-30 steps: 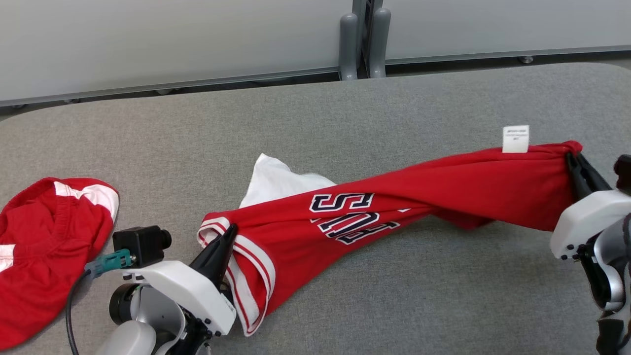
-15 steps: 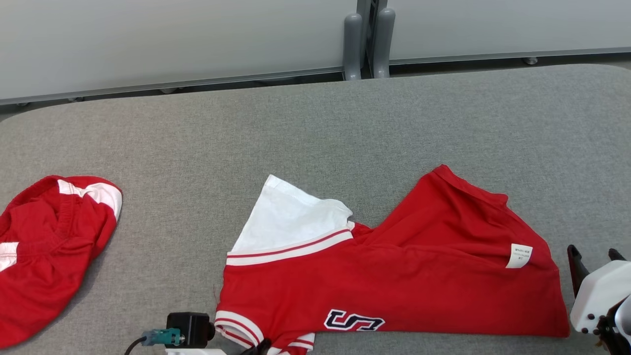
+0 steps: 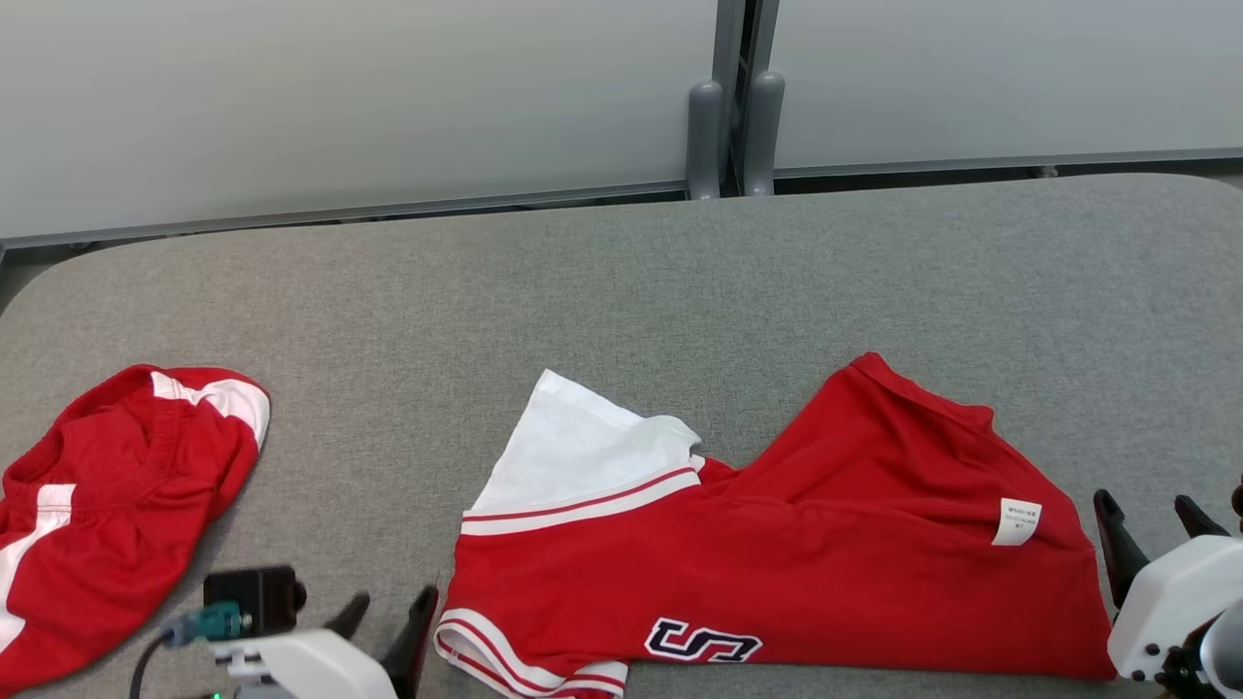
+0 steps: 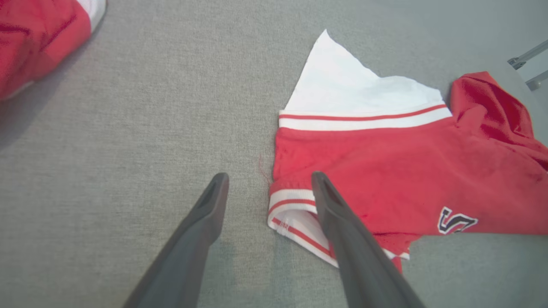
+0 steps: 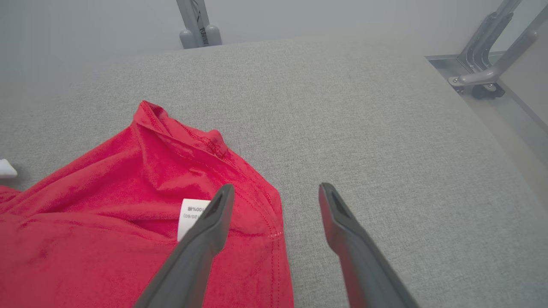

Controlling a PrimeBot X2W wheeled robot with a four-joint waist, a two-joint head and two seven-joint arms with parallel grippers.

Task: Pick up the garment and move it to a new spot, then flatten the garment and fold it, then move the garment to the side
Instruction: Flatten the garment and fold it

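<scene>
Flanking rumpled red-and-white knit jersey [image 3: 825,544], released and empty: left gripper [image 3: 391,607] at seven o'clock, right gripper [image 3: 1144,510] at four. Risking trapped creases by folding unsmoothed.

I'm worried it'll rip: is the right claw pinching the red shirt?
No, the right claw is open, its fingers spread wide over the edge of the red shirt lying on the table.

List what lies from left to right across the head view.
Crumpled red-and-white garment → left gripper, jaws open → red jersey with a white sleeve → right gripper, jaws open.
</scene>
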